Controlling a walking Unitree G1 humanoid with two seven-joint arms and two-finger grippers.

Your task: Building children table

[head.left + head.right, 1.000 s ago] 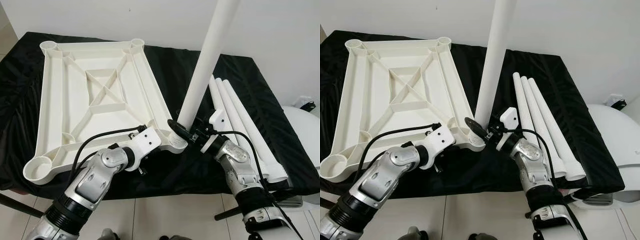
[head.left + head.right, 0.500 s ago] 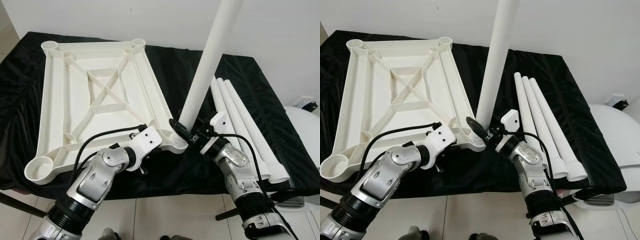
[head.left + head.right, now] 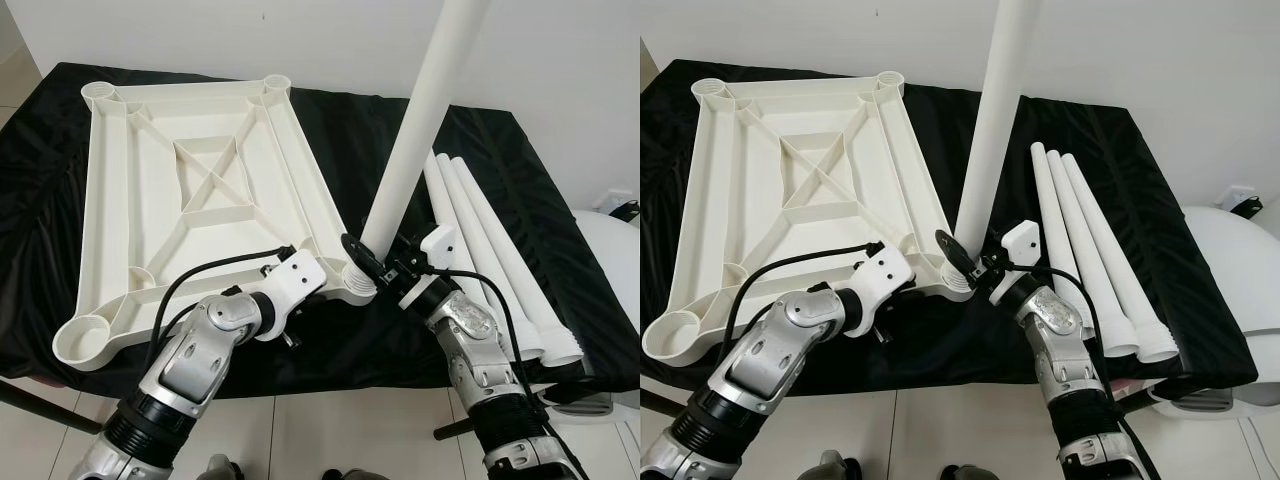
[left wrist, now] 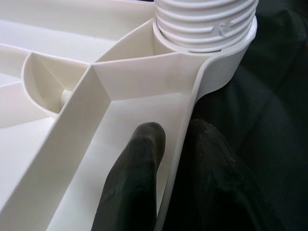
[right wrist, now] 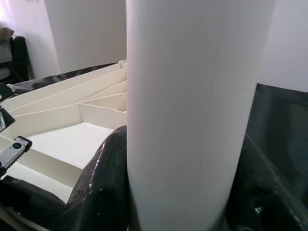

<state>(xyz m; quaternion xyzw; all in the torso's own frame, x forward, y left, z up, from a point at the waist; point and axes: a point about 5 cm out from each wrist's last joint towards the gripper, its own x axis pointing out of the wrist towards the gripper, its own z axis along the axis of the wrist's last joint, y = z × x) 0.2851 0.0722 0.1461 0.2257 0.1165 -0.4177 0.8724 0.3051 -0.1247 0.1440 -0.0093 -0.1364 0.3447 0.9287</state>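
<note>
Your black-draped table [image 3: 500, 140] stood against a white wall; left tool [image 4: 168, 159] pinched the tabletop [image 3: 190, 190] rim, right tool [image 3: 372, 265] clamped the leg [image 3: 415, 150] at its near-right corner.

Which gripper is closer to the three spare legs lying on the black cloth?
Right. The right gripper, clamped on the upright leg, sits just beside the spare legs; the left gripper pinches the tabletop rim farther away.

Black cloth [image 3: 340, 130] covering the work surface from edge to edge. Tabletop [image 3: 190, 190] (white, lying underside up, ribs showing) rests flat on the cloth. Right of the tabletop, three spare legs [image 3: 490, 250] lie side by side on the cloth, touching one another, flared ends toward the near edge. Tiled floor [image 3: 330, 430] shows below the cloth's near edge.
</note>
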